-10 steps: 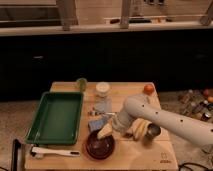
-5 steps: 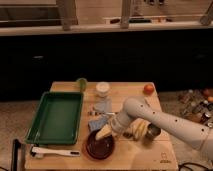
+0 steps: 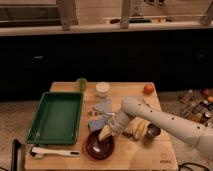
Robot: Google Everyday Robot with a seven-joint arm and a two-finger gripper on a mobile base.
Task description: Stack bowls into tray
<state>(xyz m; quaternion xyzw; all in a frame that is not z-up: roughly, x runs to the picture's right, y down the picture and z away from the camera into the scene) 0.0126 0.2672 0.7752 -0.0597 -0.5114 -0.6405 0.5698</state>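
The tool [image 3: 105, 134] sits at the end of a white arm [image 3: 165, 122] that reaches in from the right side. It is low over the back rim of the bowl [image 3: 95, 149]. I cannot tell whether the tool is spread, pressed together or pinching the rim.

The bowl is dark red-brown and rests on the wooden surface [image 3: 145, 155] near the middle of the front edge, just right of the tray [image 3: 55, 117]. The green tray lies along the left edge. A white utensil [image 3: 50, 151] lies between it and the front left corner.

A metal cup [image 3: 152, 131] stands under the arm to the right of the bowl. A blue cloth [image 3: 102, 106] lies near the centre. A white tub [image 3: 102, 89] stands by the back edge, and an orange fruit [image 3: 148, 89] sits near the back right corner.
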